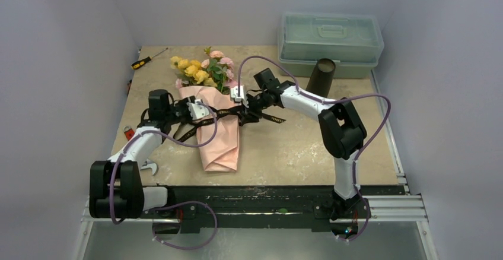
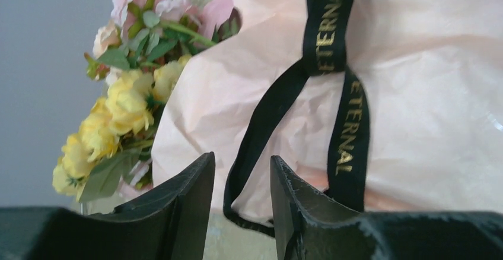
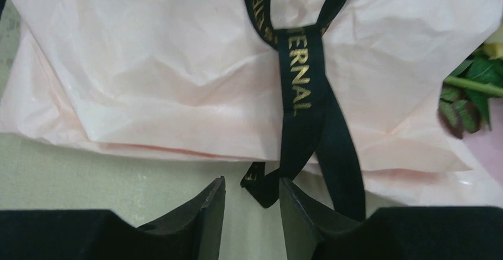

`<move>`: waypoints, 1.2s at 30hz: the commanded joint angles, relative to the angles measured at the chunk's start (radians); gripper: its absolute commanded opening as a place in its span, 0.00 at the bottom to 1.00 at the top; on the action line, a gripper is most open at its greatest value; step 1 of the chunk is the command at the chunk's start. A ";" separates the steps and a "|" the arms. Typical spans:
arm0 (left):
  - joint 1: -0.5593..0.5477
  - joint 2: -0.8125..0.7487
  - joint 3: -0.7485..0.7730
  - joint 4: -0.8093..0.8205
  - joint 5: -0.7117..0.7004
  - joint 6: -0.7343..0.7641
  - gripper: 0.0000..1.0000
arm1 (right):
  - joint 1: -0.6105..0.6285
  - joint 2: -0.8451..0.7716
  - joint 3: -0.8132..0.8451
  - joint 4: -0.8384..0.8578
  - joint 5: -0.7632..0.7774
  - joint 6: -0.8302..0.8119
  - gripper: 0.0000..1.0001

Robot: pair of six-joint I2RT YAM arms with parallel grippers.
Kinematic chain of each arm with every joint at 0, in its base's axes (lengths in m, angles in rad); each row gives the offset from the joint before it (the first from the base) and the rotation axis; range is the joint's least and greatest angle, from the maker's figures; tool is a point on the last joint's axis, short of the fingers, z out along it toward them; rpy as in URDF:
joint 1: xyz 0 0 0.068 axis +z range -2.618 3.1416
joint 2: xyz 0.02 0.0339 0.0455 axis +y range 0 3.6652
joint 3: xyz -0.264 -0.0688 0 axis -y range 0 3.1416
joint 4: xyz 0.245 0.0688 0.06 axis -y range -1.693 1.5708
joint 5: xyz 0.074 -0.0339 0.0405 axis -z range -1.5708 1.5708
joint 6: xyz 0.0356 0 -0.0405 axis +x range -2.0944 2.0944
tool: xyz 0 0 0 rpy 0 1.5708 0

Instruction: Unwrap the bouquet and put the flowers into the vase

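The bouquet point(image 1: 217, 130) lies flat on the desk point(image 1: 296, 147), about midway between the two arms. Its blooms point toward the far edge and its narrow wrapped end toward the arm bases. The flowers point(image 1: 200, 70), yellow and peach-pink with green leaves, spill out of the top of the pale pink paper point(image 1: 220, 150). The paper is closed around the stems. A black ribbon point(image 2: 347, 123) with gold lettering crosses the middle of the wrap, and its loose ends trail onto the desk on both sides.

The left tool point(image 2: 242, 165) sits at the bouquet's left side, level with the ribbon. Its fingers stand apart with a clear gap. In the left wrist view a loop of ribbon hangs down into that gap, and neither finger presses on it. The right tool point(image 3: 252, 183) faces the bouquet from the opposite side. It is also spread open, and a short tail of ribbon dangles between its fingertips without being pinched. The paper lies just beyond both tools.

The vase point(image 1: 321, 76), a dark cylinder, stands near the far right of the desk. It is well apart from the bouquet and just in front of a translucent grey-green lidded plastic box point(image 1: 330, 37). A screwdriver point(image 1: 148, 59) with a yellow and black handle lies at the far left corner of the desk.
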 commanded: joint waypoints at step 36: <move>0.034 0.135 0.082 0.037 -0.007 -0.029 0.00 | -0.021 0.023 0.082 -0.010 -0.025 0.095 0.00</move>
